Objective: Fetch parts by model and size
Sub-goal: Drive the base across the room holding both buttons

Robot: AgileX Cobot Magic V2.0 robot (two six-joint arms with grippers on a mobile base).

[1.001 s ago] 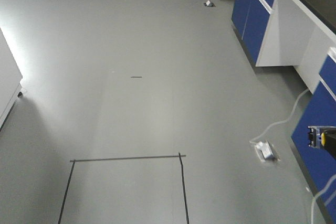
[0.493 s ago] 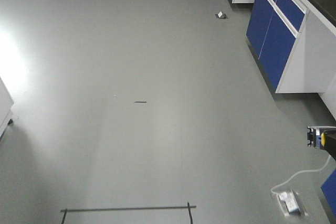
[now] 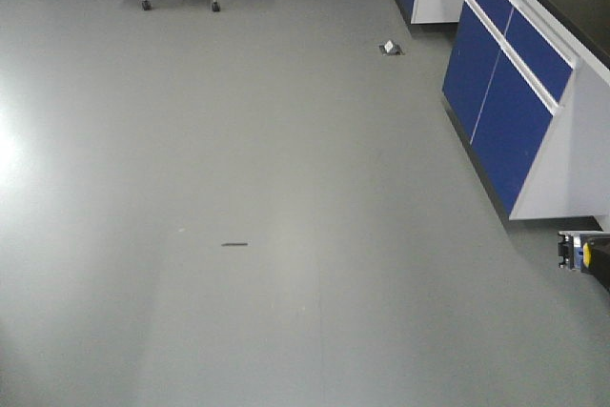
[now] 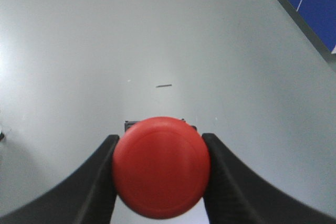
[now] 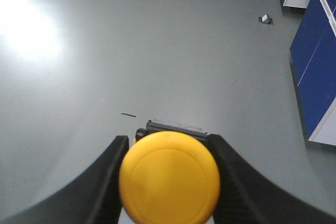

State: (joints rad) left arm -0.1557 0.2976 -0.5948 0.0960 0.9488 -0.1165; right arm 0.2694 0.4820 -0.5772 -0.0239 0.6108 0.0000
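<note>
Red plastic fills the left claw point(image 4: 158, 141): its two dark fingers are closed against the sides of the red switch point(image 4: 161, 167), gripping the round cap, with a corner of the dark base showing just behind. The right claw point(image 5: 168, 142) does the same with the yellow switch point(image 5: 169, 178), its fingers pressed on either side of the cap and the blocky base peeking out above it. Both parts are off any surface, carried over the grey floor point(image 3: 286, 159). In the front view a small blue-and-yellow block at the right edge is probably that yellow switch, though too little shows to be sure. Both parts look light and rigid, made of hard moulded plastic. The smooth domed caps seem slippery and could swivel between flat fingers, so the square base would likely give the surer hold. Beyond lie a short dark mark point(image 3: 234, 244) on the floor and, well apart to the right, blue cabinets point(image 3: 510, 92).
</note>
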